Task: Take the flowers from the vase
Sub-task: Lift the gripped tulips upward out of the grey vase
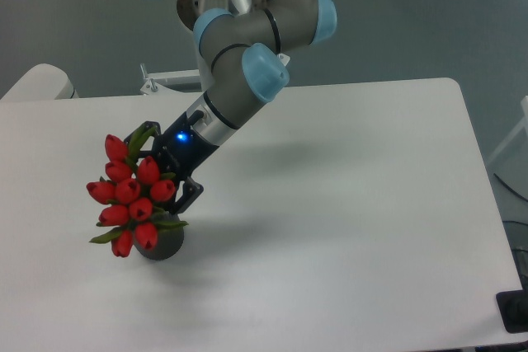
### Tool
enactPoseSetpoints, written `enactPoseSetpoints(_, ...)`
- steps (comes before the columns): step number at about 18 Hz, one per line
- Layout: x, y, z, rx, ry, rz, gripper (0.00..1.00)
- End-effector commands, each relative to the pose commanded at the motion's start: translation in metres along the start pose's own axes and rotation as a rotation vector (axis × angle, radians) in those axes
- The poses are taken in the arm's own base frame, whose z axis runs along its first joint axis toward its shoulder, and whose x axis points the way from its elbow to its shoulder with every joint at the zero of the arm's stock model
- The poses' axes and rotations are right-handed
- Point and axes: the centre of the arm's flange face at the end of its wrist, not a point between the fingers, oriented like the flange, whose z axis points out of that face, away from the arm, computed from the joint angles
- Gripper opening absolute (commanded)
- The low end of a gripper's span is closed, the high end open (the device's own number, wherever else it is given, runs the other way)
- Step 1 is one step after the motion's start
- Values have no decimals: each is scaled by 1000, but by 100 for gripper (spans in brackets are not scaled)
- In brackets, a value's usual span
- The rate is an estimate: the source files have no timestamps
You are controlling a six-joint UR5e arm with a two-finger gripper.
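Flowers (130, 194) sit between jaws of gripper (162, 166), leaning away from arm; we judge fingers closed round bunch near stems. Vase (162, 244) directly below jaws, stems apparently not clear.

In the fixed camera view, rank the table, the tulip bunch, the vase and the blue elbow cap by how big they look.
1. The table, by far the largest.
2. The flowers.
3. The blue cap and the vase look about alike. The vase is mostly hidden behind the blooms, and the cap sits nearer the camera, so I won't rank them.
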Motion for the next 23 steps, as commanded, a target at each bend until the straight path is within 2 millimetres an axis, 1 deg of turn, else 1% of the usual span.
enactPoseSetpoints(2,0,1,0,0,-1,-1,64)
enactPoseSetpoints(5,-2,1,-2,1,-5,3,55)
enactPoseSetpoints(9,-3,3,-5,2,-11,7,47)
enactPoseSetpoints(11,-4,4,-6,2,-12,7,40)
enactPoseSetpoints(16,-4,4,-6,2,-13,19,34)
enactPoseSetpoints(18,-4,4,-7,2,-15,19,34)
enactPoseSetpoints(22,-6,3,-15,7,-29,6,32)
enactPoseSetpoints(23,-6,1,-22,11,-40,8,32)
